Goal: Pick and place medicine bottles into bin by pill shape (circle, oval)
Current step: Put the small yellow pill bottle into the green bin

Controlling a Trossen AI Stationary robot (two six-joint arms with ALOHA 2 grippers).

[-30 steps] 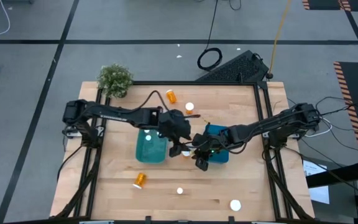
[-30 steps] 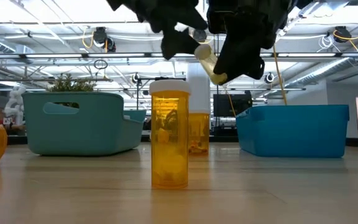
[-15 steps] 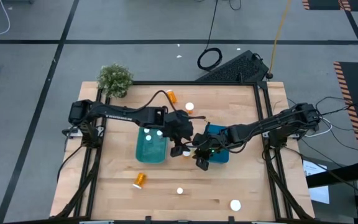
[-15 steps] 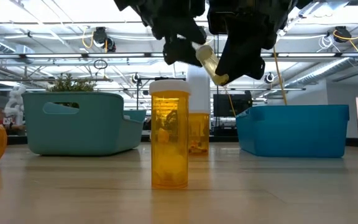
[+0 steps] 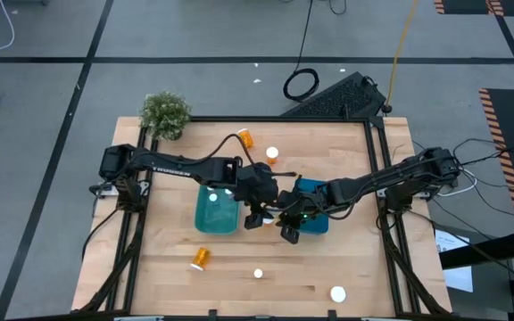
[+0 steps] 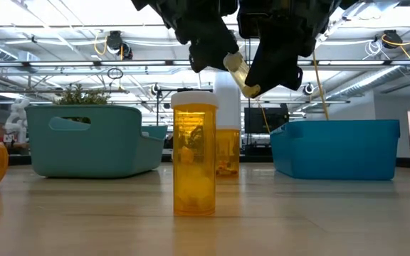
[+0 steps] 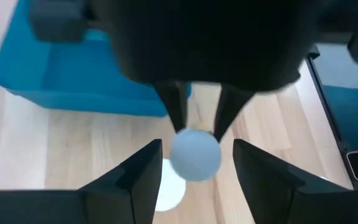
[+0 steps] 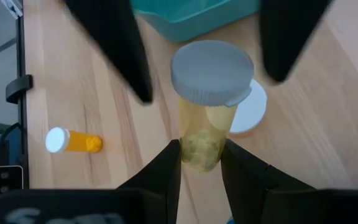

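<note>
Compared with a second ago, the left gripper (image 5: 259,217) has barely moved closer to the right gripper (image 5: 286,223), and the two still nearly meet over the middle of the table between the teal bin (image 5: 217,209) and the blue bin (image 5: 314,207). That right gripper is clamped on the body of a pale yellow bottle (image 8: 207,102) with a grey-white cap, held up in the air and tilted in the low view (image 6: 239,72). From the left wrist camera, the left gripper's fingers (image 7: 143,169) are spread wide on either side of that bottle's round cap (image 7: 194,155), not touching it. Another white-capped bottle (image 8: 250,107) stands on the wood right under the held one. Nearer the front edge there's an orange bottle lying on its side (image 5: 201,258), a small upright one (image 5: 258,274), and a white cap (image 5: 337,292). Two more bottles (image 5: 246,138) sit at the far side near the potted plant (image 5: 164,113).
</note>
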